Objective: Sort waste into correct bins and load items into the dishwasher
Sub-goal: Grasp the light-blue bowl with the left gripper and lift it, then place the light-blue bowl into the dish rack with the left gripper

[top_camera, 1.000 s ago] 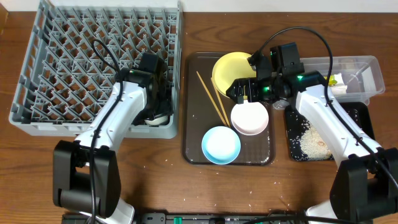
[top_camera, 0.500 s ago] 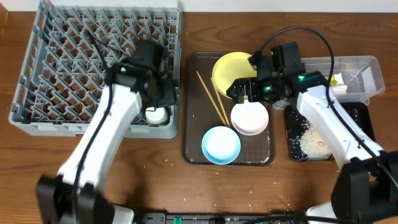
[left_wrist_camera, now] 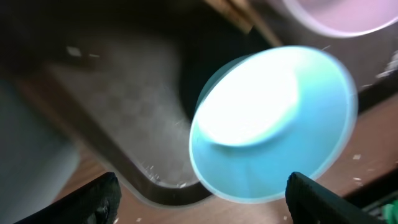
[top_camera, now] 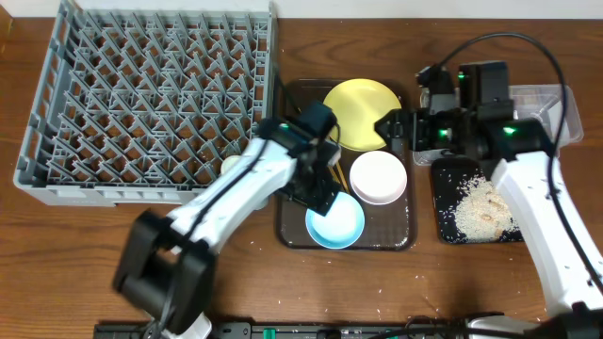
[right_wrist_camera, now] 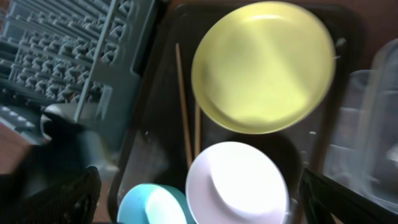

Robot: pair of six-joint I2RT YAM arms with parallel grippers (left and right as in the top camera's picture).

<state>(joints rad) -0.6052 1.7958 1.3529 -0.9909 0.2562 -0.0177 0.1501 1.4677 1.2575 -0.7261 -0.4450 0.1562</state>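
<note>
We see a brown wooden table [top_camera: 66, 245] with its load spread from left to right. At the back left sits a large square grey plastic dish rack [top_camera: 141, 94]. Just beside it lies a dark brown rectangular serving tray [top_camera: 388, 226]. Further right, a shallow black rectangular tray [top_camera: 443, 202] lies in front of a clear plastic rectangular tub [top_camera: 565, 118]. Small white specks [top_camera: 382, 287] dot the bare wood near the front.

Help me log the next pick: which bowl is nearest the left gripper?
The blue bowl: the left gripper hangs over its edge, while the white bowl lies farther off.
</note>
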